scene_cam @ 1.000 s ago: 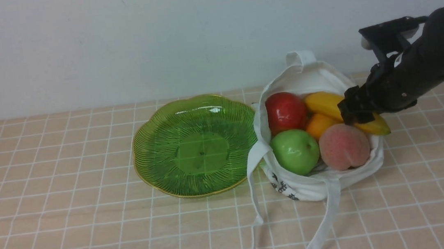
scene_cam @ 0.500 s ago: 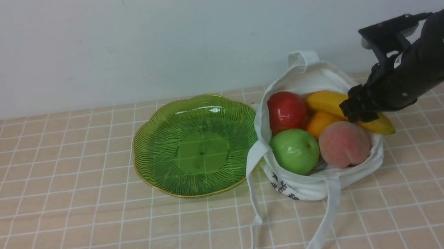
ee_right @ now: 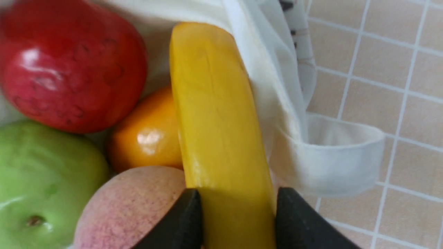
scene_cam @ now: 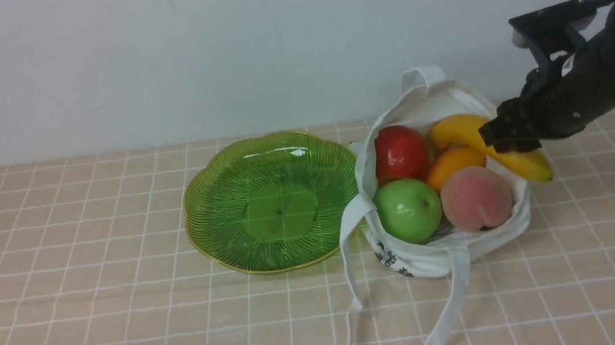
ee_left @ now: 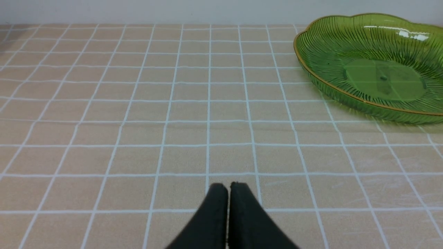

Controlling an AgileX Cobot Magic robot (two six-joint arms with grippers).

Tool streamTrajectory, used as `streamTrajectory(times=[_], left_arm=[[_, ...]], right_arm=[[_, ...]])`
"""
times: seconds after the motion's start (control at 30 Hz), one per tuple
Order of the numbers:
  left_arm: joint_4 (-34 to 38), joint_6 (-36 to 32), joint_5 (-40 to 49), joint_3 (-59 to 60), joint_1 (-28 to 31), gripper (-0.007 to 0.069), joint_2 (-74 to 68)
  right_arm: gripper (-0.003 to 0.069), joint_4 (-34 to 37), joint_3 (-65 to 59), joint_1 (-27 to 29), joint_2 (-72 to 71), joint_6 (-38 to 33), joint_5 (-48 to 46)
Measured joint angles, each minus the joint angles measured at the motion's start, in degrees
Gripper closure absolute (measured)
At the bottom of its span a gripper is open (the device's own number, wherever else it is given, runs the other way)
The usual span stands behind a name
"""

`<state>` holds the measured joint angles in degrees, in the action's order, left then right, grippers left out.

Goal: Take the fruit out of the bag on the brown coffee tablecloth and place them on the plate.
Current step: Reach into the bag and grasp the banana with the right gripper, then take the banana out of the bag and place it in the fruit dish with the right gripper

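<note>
A white bag [scene_cam: 436, 256] lies open on the peach-tan grid tablecloth [scene_cam: 92, 246], to the right of the empty green plate [scene_cam: 270, 199]. In the bag are a red apple [scene_cam: 400, 152], a green apple [scene_cam: 407, 209], an orange [scene_cam: 452, 164] and a peach [scene_cam: 476, 197]. My right gripper [scene_cam: 501, 138] is shut on the yellow banana [scene_cam: 460, 129], holding it tilted over the bag's far right rim. In the right wrist view the black fingers [ee_right: 187, 218] press both sides of the banana [ee_right: 218, 121]. My left gripper [ee_left: 227, 188] is shut and holds nothing, low over bare cloth left of the plate [ee_left: 367, 69].
The bag's long strap handles [scene_cam: 448, 312] trail over the cloth toward the front edge; another handle loop [scene_cam: 417, 78] stands up at the back. A pale wall runs close behind the table.
The right gripper has closed on the banana and raised it slightly up and to the right. The bag's rim has shifted slightly.
</note>
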<state>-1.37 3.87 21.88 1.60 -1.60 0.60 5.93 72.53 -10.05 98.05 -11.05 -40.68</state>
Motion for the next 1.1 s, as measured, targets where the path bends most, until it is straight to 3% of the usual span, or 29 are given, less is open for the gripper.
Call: streamTrajectory(times=[0.47,0.7,0.9,0.93,1.1], left_arm=[[0.0,0.0,0.0,0.0,0.0,0.0632,0.0],[0.0,0.0,0.0,0.0,0.0,0.0632,0.0],[0.0,0.0,0.0,0.0,0.0,0.0632,0.0],[0.0,0.0,0.0,0.0,0.0,0.0632,0.0],[0.0,0.0,0.0,0.0,0.0,0.0632,0.0]], right_arm=[[0.0399,3.4,0.0,0.0,-12.8,0.1,-9.3],[0.04,8.6,0.0,0.0,-21.3,0.1,-15.2],[0.04,23.5,0.0,-0.2,-23.7,-6.7,-15.4],[0.04,29.9,0.0,-1.3,-22.6,-11.3,-14.9],[0.04,41.1,0.0,-7.3,-14.6,-22.8,-8.3]])
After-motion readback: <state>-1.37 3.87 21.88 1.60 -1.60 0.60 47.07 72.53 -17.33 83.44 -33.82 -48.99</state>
